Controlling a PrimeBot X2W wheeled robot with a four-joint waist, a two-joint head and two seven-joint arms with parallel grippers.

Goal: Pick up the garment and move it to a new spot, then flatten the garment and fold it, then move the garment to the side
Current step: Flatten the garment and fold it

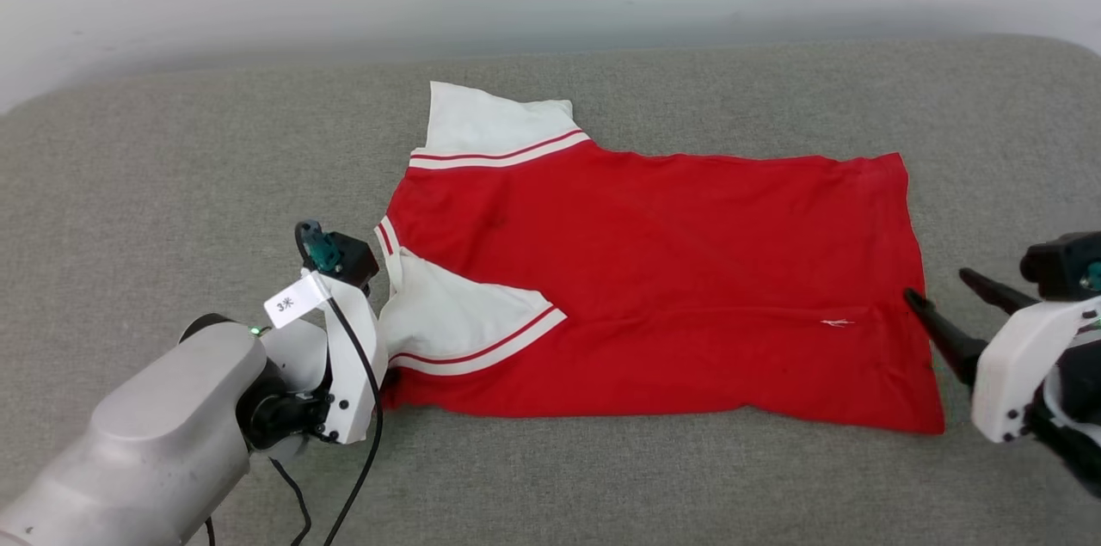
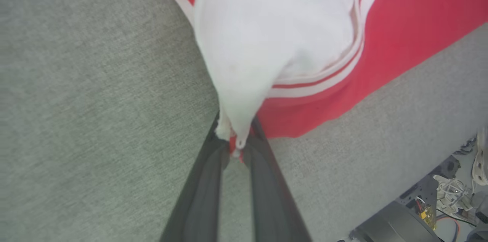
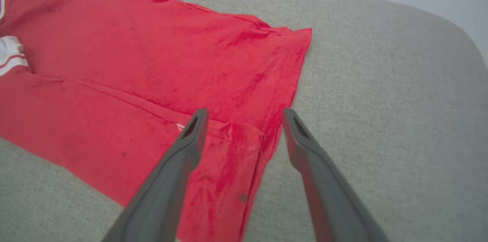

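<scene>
mostly flat garment (image 1: 671, 271), perhaps on cushion (image 1: 172, 150)

Left gripper (image 2: 236, 147) pinching white sleeve tip of garment (image 2: 400, 24); grey cushion (image 2: 95, 101) beneath.

We see a red garment (image 1: 654, 271) with 2 white sleeves, each trimmed in white bands split by 1 thin red stripe, plus a tiny white mark near its hem. The padded surface (image 1: 172, 168) is mottled grey weave. The left gripper (image 2: 235, 150) and right gripper (image 3: 244, 118) have dark grey fingers (image 3: 179, 165) and white housings.
</scene>
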